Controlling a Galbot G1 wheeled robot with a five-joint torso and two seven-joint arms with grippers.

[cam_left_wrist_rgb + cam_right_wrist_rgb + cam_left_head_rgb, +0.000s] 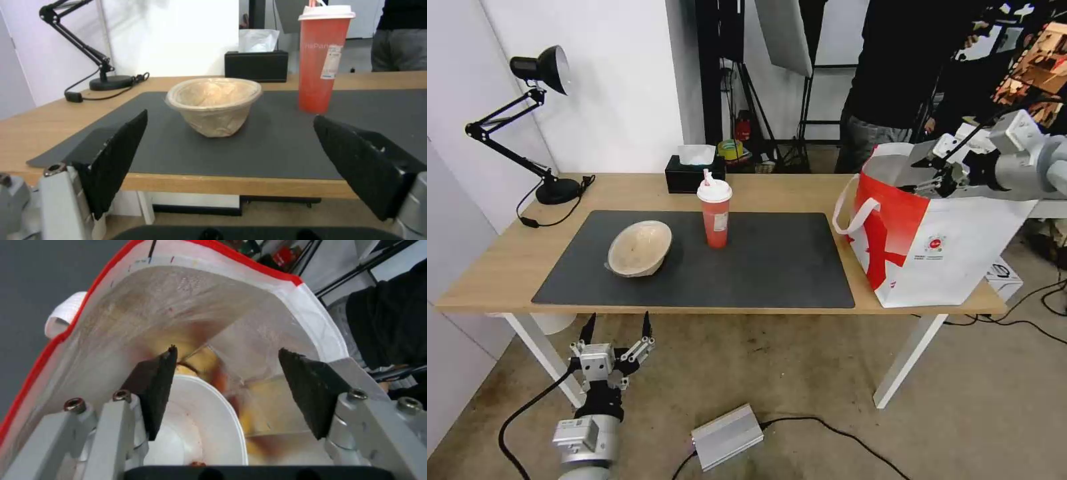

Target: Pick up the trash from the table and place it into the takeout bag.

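On the dark mat of the table (500,267), a beige bowl (640,248) lies tilted and a red drink cup (715,213) with a white lid and straw stands to its right. My left gripper (617,327) hangs open below the table's front edge, in front of the beige bowl (213,103) and apart from it; the cup (322,60) is farther back. My right gripper (937,177) is open over the mouth of the red-and-white takeout bag (954,253). Inside the foil-lined bag (146,316), a large white bowl (200,430) lies below my right gripper (227,350).
A black tissue box (690,175) sits at the table's back edge behind the cup, and a black desk lamp (540,120) stands at the back left. A silver box (727,437) with cables lies on the floor near my left arm. A person stands behind the bag.
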